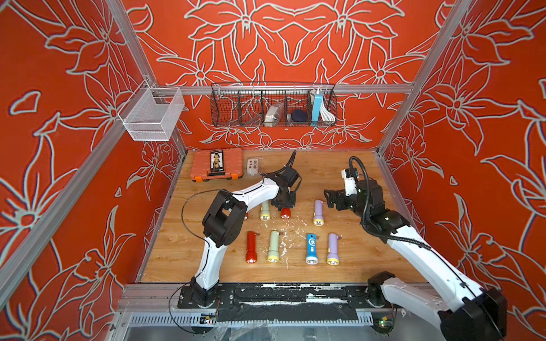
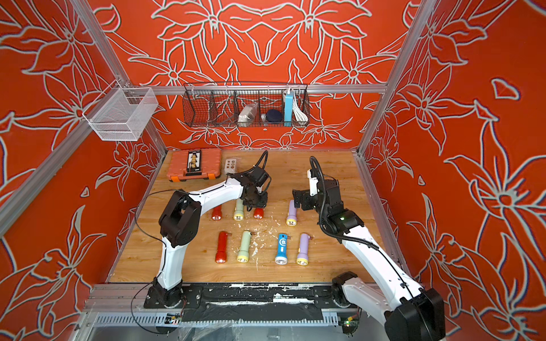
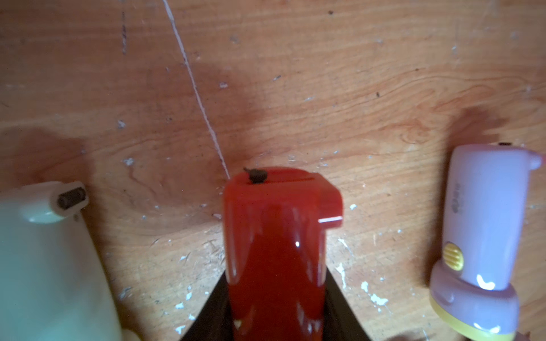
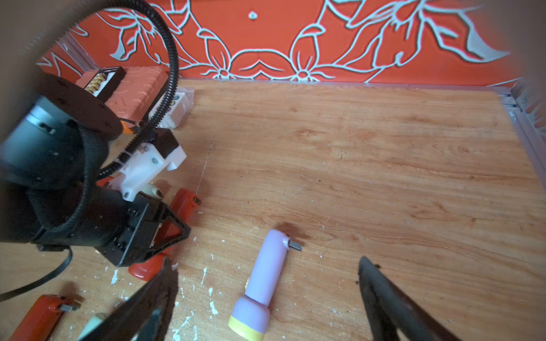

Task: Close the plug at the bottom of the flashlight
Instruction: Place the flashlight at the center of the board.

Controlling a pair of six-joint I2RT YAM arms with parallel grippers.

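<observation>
The red flashlight [image 3: 274, 236] is clamped by the left end effector [image 1: 284, 203]; the right end effector [image 1: 329, 200] is spread wide, empty. By a skewed push the flashlight may be twisted loose.

On the table [image 1: 354, 271] lie two rows of four flashlights, a back row [image 1: 265, 211] and a front row [image 1: 273, 246], heads toward the near edge. The left gripper [image 1: 283, 205] sits over the back row's third flashlight [image 1: 285, 213] from the left, a jaw on either side of it. The right gripper [image 1: 330, 200] hangs just right of the fourth flashlight [image 1: 318, 212]. In the back left corner lies a toolbox [image 1: 217, 164], a small box [image 1: 252, 166] just right of it. On the back wall [image 1: 295, 44] hangs a wire basket [image 1: 230, 112]; a mesh basket [image 1: 147, 121] hangs on the left rail [image 1: 74, 177].
</observation>
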